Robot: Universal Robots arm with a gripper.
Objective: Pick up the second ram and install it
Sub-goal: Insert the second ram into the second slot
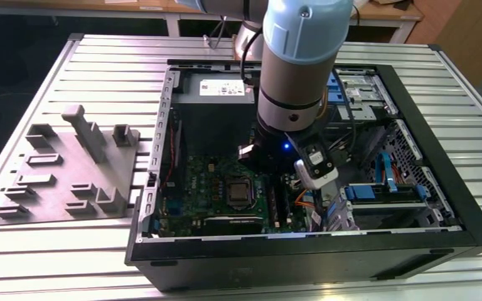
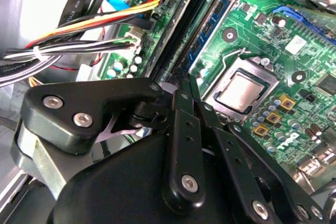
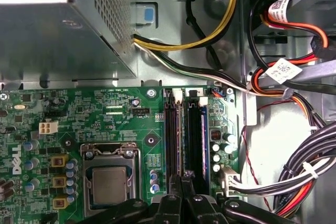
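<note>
The arm [image 1: 295,94] reaches down into an open computer case [image 1: 308,251], above the green motherboard [image 1: 216,182]. My gripper [image 2: 186,85] [image 3: 182,182] hangs low over the long black memory slots [image 3: 171,140], its fingers close together. The second ram [image 2: 210,27], a blue-green stick with black chips, runs along the slots and meets the fingertips in the second wrist view. In the first wrist view a blue stick [image 3: 203,140] stands at the slot farthest from the processor socket [image 3: 109,184]. Whether that is the same stick I cannot tell.
Bundles of black, orange and yellow cables [image 3: 294,171] [image 2: 79,45] lie beside the slots. The metal power supply box [image 3: 58,40] stands past the slots' far end. A grey holder fixture [image 1: 65,175] sits on the slatted table at the exterior view's left.
</note>
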